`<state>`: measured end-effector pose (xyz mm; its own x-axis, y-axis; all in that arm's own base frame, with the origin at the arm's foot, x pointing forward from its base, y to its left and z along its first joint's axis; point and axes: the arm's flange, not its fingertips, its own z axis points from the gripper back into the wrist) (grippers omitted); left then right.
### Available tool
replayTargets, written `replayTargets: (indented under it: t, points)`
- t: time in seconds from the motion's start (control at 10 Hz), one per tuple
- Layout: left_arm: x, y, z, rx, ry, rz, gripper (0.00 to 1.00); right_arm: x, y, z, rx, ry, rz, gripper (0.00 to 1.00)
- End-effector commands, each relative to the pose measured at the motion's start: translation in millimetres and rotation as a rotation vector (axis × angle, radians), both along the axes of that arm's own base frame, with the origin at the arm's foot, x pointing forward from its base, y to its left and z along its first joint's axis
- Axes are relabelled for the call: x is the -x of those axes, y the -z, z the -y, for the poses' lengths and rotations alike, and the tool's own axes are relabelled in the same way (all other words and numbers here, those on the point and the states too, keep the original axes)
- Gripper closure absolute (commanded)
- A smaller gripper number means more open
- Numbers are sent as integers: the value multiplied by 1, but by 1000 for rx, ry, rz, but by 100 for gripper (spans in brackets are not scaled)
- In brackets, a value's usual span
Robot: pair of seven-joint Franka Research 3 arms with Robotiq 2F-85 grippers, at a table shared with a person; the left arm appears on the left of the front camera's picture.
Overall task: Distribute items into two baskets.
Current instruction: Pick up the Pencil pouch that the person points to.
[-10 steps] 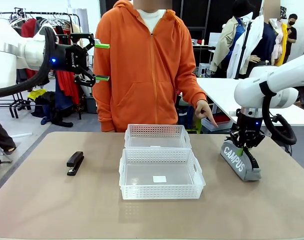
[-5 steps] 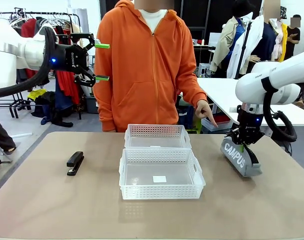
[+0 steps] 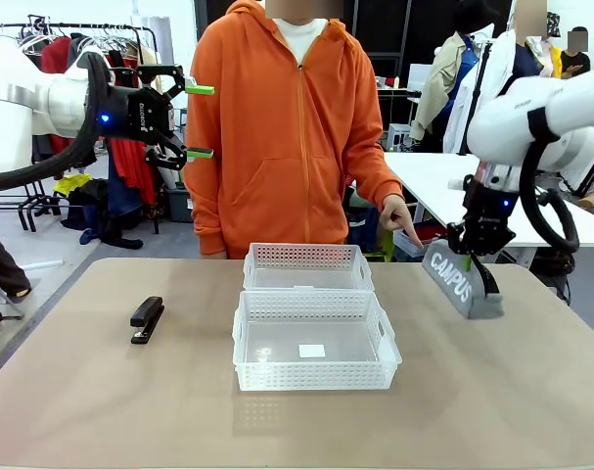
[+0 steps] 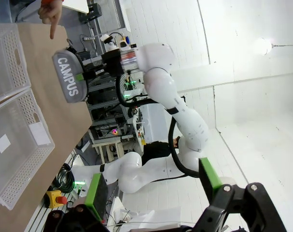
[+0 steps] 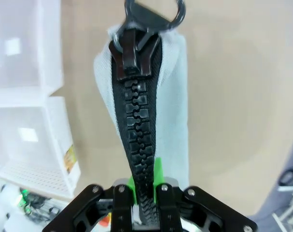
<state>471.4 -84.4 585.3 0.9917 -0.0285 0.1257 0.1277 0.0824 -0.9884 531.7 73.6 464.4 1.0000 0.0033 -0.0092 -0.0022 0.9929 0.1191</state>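
The left gripper (image 3: 201, 121) had its fingers apart up high, the stapler (image 3: 147, 319) lay on the table (image 3: 81, 392), the nearer of the two touching baskets (image 3: 316, 374) held a white label (image 3: 312, 351), and the right gripper (image 3: 468, 258) clamped the pouch (image 3: 451, 282) above the table, its length sloping down rightward.

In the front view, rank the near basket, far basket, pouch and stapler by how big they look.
1. near basket
2. far basket, though the two look alike in build, so nearness to the camera may explain the difference
3. pouch
4. stapler
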Motion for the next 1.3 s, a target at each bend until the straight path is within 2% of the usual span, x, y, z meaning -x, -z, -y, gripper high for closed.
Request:
replayTargets:
  t: [0.0,0.3,0.7,0.8,1.0,1.2]
  points:
    - [1,-2,-1,1,-1,5,0,7,-39,-18,-37,37,21,100]
    - [1,-2,-1,1,-1,5,0,20,-107,-53,-51,55,55,100]
    - [1,-2,-1,1,-1,5,0,34,-186,-80,-113,94,88,100]
    - [1,-2,-1,1,-1,5,0,40,-205,-84,-118,90,116,100]
    - [1,-2,-1,1,-1,5,0,54,-237,-91,-128,81,174,100]
    - [1,-2,-1,1,-1,5,0,56,-257,-89,-142,88,222,100]
